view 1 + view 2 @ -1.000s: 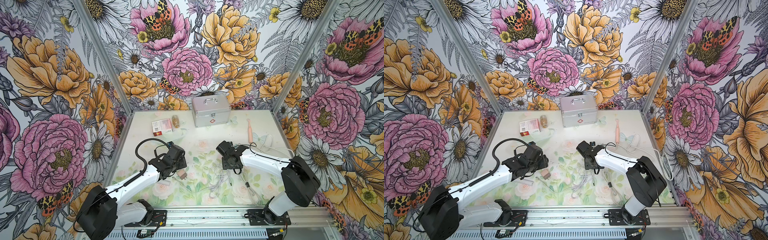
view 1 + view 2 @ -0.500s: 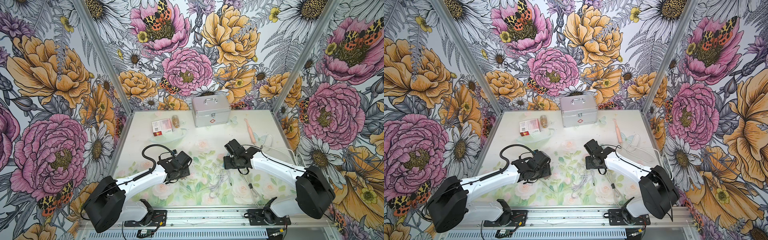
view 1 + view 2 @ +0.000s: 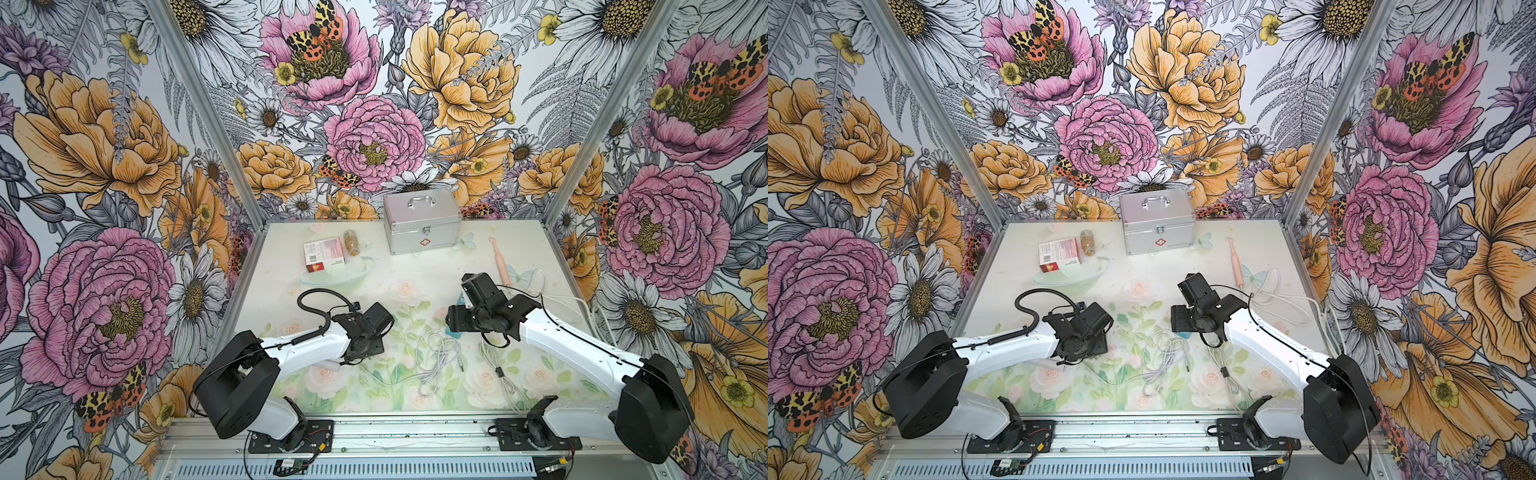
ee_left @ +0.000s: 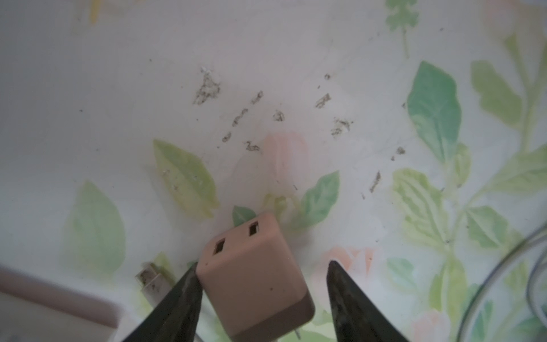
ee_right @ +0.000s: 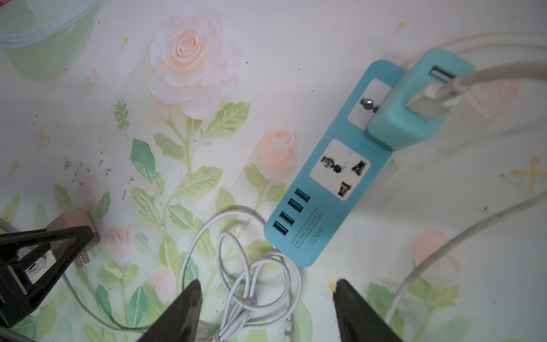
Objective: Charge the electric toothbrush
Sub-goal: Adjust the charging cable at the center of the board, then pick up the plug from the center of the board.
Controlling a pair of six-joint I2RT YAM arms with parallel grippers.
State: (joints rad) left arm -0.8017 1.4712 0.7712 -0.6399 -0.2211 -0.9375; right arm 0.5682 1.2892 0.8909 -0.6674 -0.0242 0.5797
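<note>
**Toothbrush lying by the right wall, both pincers spread**

A flower-printed table [image 3: 395, 270] is enclosed by flowered walls, and two white arms are stretched from its near edge toward the middle. A silver case [image 3: 422, 222] is set against the back wall, latch side toward the arms.

Beneath the right arm's wrist a blue power strip [image 5: 325, 183] is laid flat. A blue adapter [image 5: 414, 103] is plugged into the socket at the end opposite its four ports, and a white lead is plugged into that adapter. A loose coil of white cable [image 3: 436, 353] is spread between the two arms, just beside the strip's ported end. The right gripper [image 5: 266, 284] is held above this coil, its jaws wide and nothing caught between them.

The pink electric toothbrush [image 3: 500, 259] is laid flat near the right wall, beyond the right arm and well apart from both grippers.

At back left a pink box [image 3: 326, 253] is placed just beside a small jar [image 3: 352, 243], with a translucent green dish [image 3: 332, 276] in front.

The left gripper [image 4: 262, 271] is set low over a pink-brown plug adapter [image 4: 254, 284]. Its jaws are spread around the block. One finger [image 4: 183, 296] is touching the block's side, and the other is clear of it. A metal USB plug [image 4: 151, 281] is seen just beside the block.
</note>
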